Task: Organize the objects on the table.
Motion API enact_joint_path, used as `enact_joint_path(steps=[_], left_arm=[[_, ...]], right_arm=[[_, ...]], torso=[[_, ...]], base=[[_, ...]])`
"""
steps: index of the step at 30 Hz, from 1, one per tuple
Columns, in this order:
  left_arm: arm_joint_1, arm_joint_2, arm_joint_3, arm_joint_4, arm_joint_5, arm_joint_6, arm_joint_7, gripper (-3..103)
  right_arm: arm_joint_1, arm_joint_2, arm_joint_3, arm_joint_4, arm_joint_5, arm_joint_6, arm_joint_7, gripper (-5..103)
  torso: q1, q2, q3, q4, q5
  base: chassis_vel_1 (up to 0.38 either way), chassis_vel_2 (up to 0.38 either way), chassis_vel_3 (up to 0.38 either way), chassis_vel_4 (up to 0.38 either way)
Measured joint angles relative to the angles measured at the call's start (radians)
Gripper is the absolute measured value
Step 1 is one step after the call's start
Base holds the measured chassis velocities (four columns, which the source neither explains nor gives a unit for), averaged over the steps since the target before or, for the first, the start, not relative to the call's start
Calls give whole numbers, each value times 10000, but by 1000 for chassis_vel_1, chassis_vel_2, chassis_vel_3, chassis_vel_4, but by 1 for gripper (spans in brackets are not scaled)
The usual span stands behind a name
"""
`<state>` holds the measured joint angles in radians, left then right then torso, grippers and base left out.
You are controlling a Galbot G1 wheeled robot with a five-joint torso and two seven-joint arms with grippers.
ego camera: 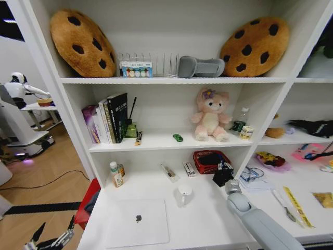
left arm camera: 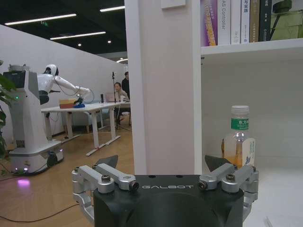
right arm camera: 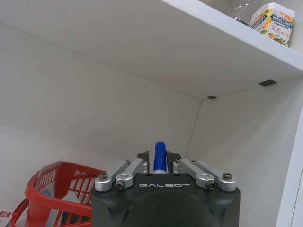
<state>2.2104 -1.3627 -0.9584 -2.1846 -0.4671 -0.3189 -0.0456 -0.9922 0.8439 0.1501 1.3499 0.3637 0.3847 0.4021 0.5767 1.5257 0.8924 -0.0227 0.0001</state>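
- The right gripper (right arm camera: 160,166) pinches a small black pen (right arm camera: 159,156) holder; the blue cap of a pen in it stands up between its closed-in fingers. It is raised just beside the red mesh basket (right arm camera: 45,189), at the back corner of the table (ego camera: 208,224) under the shelf.
- The pen holder looks light, stiff and smooth, so it could slip; a hold on its side wall seems safest.
- The red mesh basket holds dark items I cannot identify.
- In front of the basket, toward the robot, stands a white mug (ego camera: 184,195); its contents cannot be made out. It looks breakable, best held by the body or handle.
- Further forward of the basket lies a closed silver laptop (ego camera: 138,223), flat, heavier and slippery.
- On the shelf above the basket sits a tiny green toy car (ego camera: 178,137).
- The left gripper (left arm camera: 165,166) hangs spread and empty, well away from the basket, off the table's left end.
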Motion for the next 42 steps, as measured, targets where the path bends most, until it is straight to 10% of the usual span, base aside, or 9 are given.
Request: enact_joint_path(steps=[14, 21, 42], left_arm=[[0, 0, 0, 0, 0, 0, 0, 100], [0, 0, 0, 1, 0, 0, 0, 100], [0, 0, 0, 0, 0, 0, 0, 100]], right_arm=[[-1512, -421, 1001, 1841, 33, -199, 279, 73], [-5028, -123, 3256, 4983, 273, -404, 354, 100], [-11409, 2255, 6296, 7461, -642, 2015, -428, 100]], torso=[[0, 1, -1, 1, -2], [0, 1, -1, 0, 0], [2, 2, -1, 0, -1]], base=[[0, 0, 0, 0], [0, 0, 0, 0], [0, 0, 0, 0]])
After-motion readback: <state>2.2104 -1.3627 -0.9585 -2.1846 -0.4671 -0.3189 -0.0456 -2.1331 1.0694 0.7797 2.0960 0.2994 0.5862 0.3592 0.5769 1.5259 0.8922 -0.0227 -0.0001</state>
